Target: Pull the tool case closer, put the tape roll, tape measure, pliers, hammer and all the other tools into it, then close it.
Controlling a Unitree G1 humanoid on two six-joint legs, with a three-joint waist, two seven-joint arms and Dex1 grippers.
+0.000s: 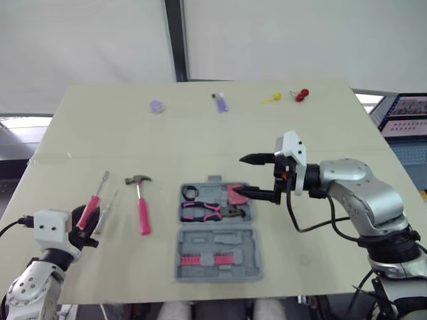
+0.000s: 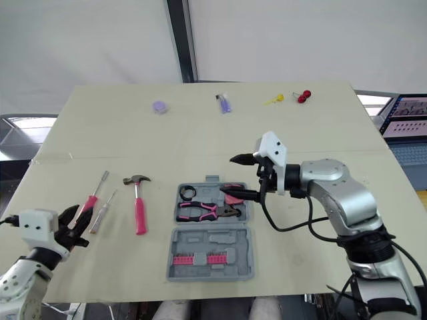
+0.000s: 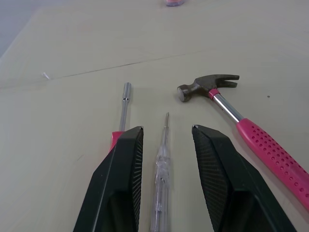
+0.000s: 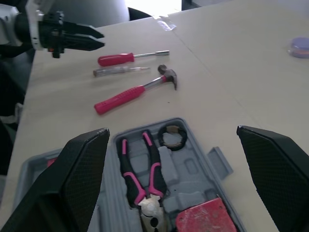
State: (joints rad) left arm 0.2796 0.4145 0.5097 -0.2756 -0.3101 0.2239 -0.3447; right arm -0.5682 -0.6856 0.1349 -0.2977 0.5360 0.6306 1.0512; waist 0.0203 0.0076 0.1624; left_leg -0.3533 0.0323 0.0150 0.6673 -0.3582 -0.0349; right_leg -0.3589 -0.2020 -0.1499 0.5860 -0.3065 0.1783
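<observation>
Tool case [image 1: 230, 240] lies open flat at the near middle of the bench [image 1: 200, 140]. The far half holds the tape roll [image 4: 172, 136], pliers [image 4: 140, 179] and red tape measure [image 4: 203, 220]. The near half has a row of pink bits [image 1: 203, 259].

My right gripper [image 1: 252, 177] is open wide over the case's far right corner, above the tape measure and holding nothing. The lower finger doesn't touch the tape measure.

Hammer [image 1: 142, 207] is on the bench just left of the case, head pointing away from me. Further left are the clear-handled screwdriver [image 3: 161, 159] and the pink-handled screwdriver [image 4: 116, 59], side by side.

My left gripper [image 2: 75, 223] is open, with its fingers in the air well above the clear screwdriver and not closed on it. One finger covers part of the pink handle.

Along the far edge of the bench there's a purple disc [image 1: 156, 106], a small purple item [image 1: 220, 102], a yellow piece [image 1: 270, 99] and a red piece [image 1: 301, 95].
</observation>
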